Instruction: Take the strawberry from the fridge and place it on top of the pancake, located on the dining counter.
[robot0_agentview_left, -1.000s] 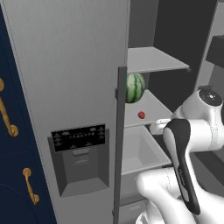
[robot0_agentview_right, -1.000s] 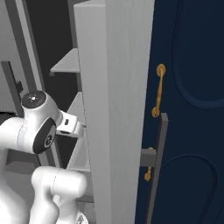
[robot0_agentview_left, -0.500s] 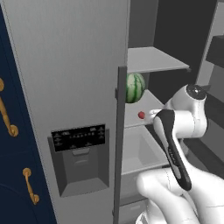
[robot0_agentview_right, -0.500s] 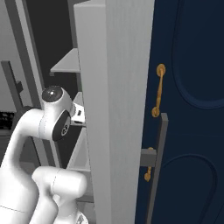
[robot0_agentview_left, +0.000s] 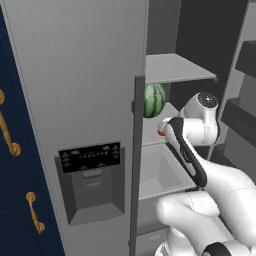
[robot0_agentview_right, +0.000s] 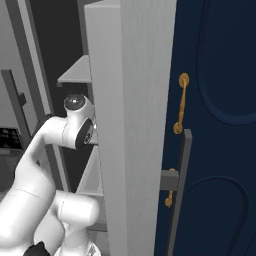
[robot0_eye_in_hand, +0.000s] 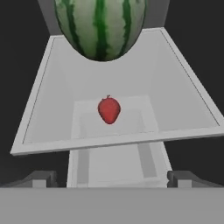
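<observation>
Mostly hidden behind the arm (robot0_agentview_left: 192, 150), the strawberry (robot0_eye_in_hand: 109, 110) barely shows.

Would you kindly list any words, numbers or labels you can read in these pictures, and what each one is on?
Fridge display panel: rows of small pale marks, too small and blurred to read.
Watermelon, strawberry, fridge shelf, navy cabinet: no text on any of them.
</observation>
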